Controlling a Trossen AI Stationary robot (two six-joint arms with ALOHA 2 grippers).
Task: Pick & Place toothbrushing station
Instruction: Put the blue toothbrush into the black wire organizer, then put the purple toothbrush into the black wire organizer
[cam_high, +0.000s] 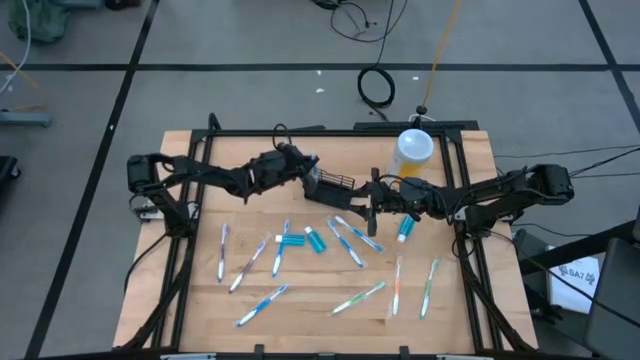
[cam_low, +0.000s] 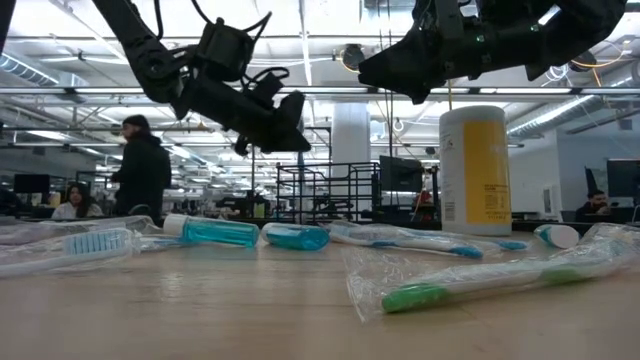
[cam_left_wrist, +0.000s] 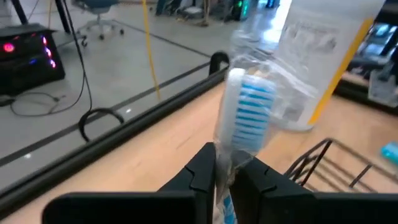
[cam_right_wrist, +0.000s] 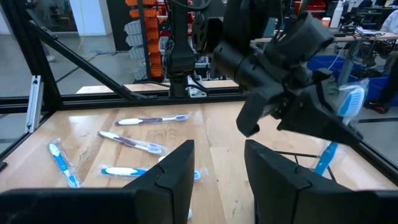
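While the left gripper (cam_high: 312, 166) was held above the far middle of the table (cam_high: 190, 300), a wrapped blue-bristled toothbrush (cam_left_wrist: 247, 115) was seen clamped between its fingers (cam_left_wrist: 200, 167), the head standing up past the fingertips. Just beside that gripper, on the wood, the toothbrushing station (cam_high: 333, 188) was found, a small black wire caddy; part of its wire frame (cam_left_wrist: 323, 163) was caught in the left wrist view, near the held brush. In the low view the caddy (cam_low: 325, 192) was seen standing upright behind the scattered items.

The right gripper (cam_high: 376, 198) was positioned close to the caddy's other side, with its jaws parted and nothing between them, as shown by the gap between its fingers (cam_right_wrist: 171, 168) in the right wrist view. In that same view the left gripper (cam_right_wrist: 323, 118) was seen with the brush head poking out beyond it.

A yellow bottle (cam_high: 412, 152) with a white lid was stood behind the right gripper, near the table's far edge. Loose toothbrushes (cam_high: 276, 250) and three small blue tubes (cam_high: 405, 229) were spread over the nearer part of the table. A person in dark clothing (cam_low: 142, 170) was visible in the room beyond.
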